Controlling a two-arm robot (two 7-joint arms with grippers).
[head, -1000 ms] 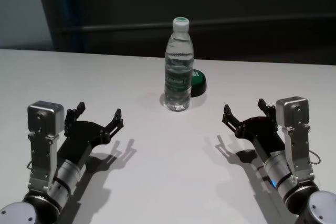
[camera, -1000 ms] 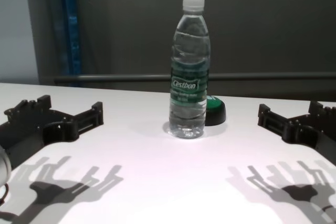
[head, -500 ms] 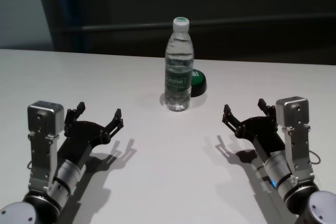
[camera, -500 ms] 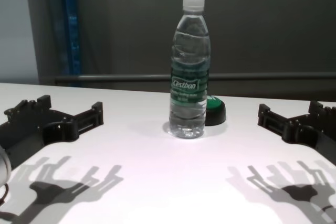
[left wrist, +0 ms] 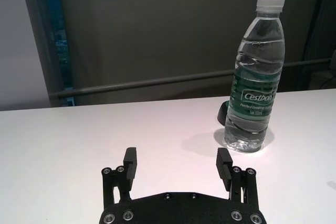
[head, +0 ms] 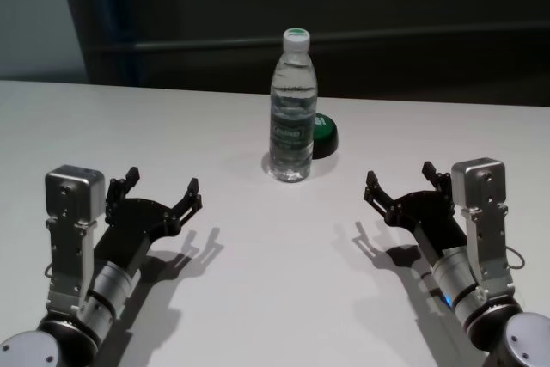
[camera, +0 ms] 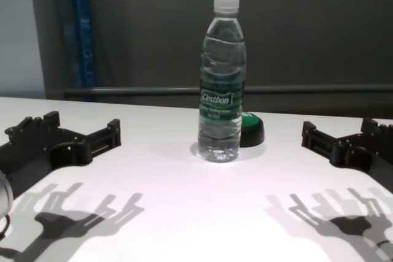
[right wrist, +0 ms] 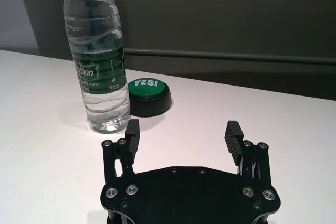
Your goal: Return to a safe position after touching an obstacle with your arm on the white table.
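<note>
Tall clear plastic water bottle (head: 292, 109) with a white screw cap and a dark green "Cestbon" label stands upright on the large plain white table (head: 284, 281), ahead of both grippers and between their lines of reach. It touches neither one. Just behind it, toward the right gripper's side, sits a low black puck with a green top (right wrist: 149, 96) marked "YES!", close to the bottle's base. The left gripper (head: 161, 191) hovers low over the table well back from the bottle, its two black fingers (left wrist: 129, 162) spread wide with nothing between them. The right gripper (head: 406, 187) sits likewise well back on the other side, fingers (right wrist: 233, 135) also spread wide and holding nothing.
</note>
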